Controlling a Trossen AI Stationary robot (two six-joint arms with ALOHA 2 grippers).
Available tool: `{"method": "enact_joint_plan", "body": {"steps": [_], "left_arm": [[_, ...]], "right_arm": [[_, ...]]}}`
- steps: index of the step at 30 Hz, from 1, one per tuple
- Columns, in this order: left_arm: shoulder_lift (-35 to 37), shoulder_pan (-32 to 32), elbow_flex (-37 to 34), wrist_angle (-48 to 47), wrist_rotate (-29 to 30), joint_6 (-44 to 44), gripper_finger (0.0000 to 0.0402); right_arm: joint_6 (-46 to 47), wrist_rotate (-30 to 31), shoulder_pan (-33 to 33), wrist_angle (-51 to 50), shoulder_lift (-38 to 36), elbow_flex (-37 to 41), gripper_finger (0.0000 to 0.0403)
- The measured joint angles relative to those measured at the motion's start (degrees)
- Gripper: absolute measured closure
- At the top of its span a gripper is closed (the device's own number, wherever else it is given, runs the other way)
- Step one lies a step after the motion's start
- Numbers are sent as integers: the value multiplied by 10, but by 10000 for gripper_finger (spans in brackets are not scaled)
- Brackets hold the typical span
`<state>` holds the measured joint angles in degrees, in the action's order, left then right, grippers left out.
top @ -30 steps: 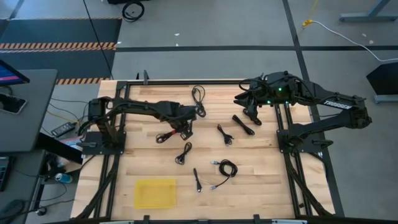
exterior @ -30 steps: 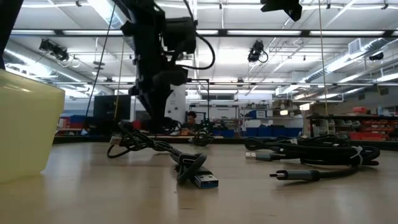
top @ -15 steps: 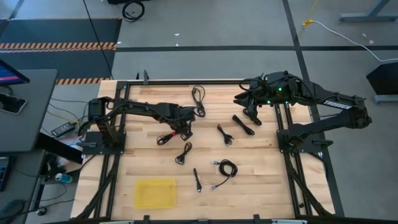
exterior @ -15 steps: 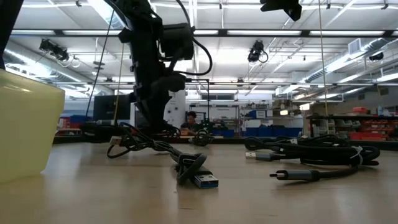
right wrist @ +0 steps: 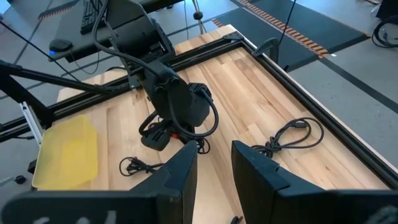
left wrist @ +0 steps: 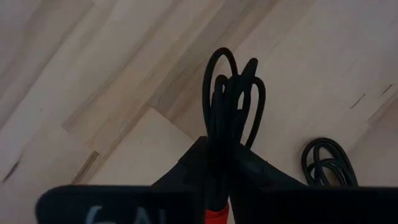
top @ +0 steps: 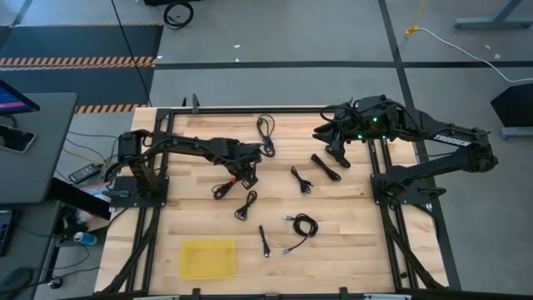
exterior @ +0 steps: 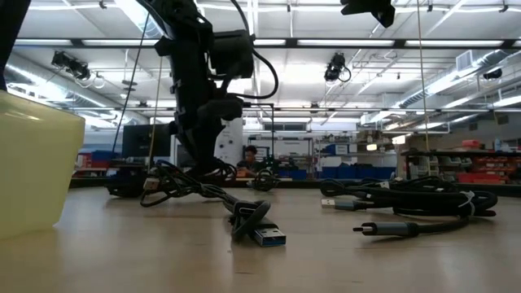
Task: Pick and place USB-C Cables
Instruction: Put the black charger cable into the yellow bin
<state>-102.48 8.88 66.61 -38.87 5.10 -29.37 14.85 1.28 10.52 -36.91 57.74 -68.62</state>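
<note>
Wooden table (top: pixel 191 221) mid-board: left tool (left wrist: pixel 219 163) pinches a coiled cable (left wrist: pixel 231 93) (right's parted).

White lettering ran along the right arm (top: pixel 454 142) in the high view and seemed to read "TROSSEN", though it was too small to be sure. Pale characters stood on the dark housing (left wrist: pixel 124 208) at the edge of the left wrist view, cut off and unreadable. Nothing else carried words or numbers that could be read.
</note>
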Motion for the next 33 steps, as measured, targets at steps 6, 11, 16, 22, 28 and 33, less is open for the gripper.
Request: {"method": "enact_joint_plan", "body": {"steps": [6,11,16,22,28,33], "left_arm": [[0,0,0,1,1,0,316],[0,0,0,1,4,0,266],[0,0,0,11,-46,-13,229],[0,-31,1,23,-185,-58,219],[0,-67,1,21,-137,-60,222],[0,-86,1,12,-133,-108,225]], "right_arm": [[0,-9,0,0,0,0,298],[0,-10,0,0,0,0,298],[0,-10,0,0,0,0,298],[0,-13,0,0,0,0,298],[0,-13,0,0,0,0,298],[0,-14,0,0,0,0,298]]}}
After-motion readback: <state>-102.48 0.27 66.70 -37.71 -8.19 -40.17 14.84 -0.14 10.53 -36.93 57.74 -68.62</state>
